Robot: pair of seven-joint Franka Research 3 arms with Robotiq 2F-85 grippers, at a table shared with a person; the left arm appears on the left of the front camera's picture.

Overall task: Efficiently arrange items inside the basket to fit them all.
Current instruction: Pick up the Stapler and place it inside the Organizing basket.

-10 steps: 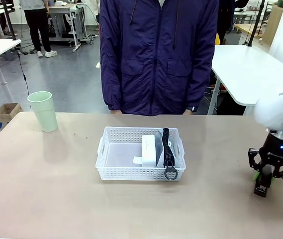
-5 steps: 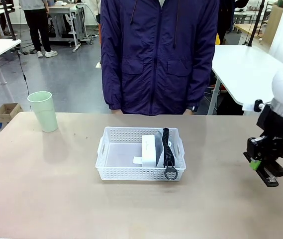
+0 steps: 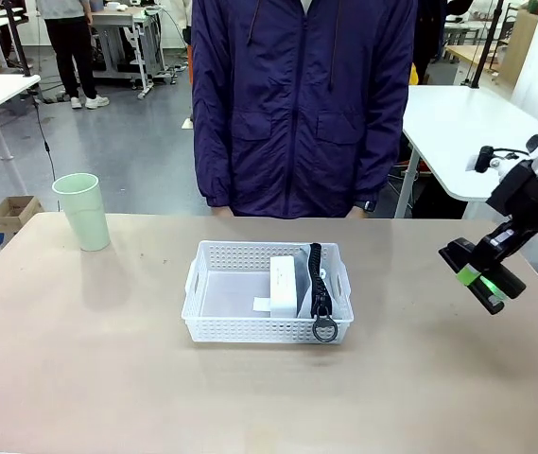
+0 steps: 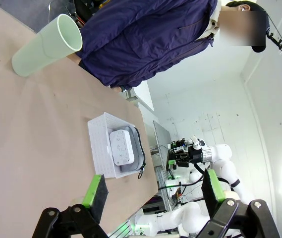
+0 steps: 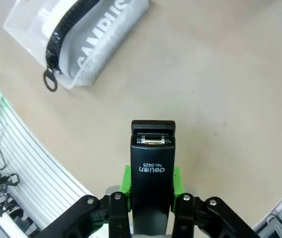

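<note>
Two of four in the basket (image 3: pixel 269 329): zip pouch (image 3: pixel 317 274) and white box (image 3: pixel 283 282) stood on edge at its right end, likely to spare the left half. Clamps the stapler (image 5: pixel 153 148) lengthwise in the right pincer (image 5: pixel 151 183), clear of the table (image 3: pixel 108 359) right of the basket; left pincer (image 4: pixel 153 191) wide open. Cup (image 3: pixel 82 213) upright far left, well apart.

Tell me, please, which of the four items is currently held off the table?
The black stapler, clamped in the right gripper. The CAMPUS pouch and white box lie in the basket; the green cup stands on the table.
</note>
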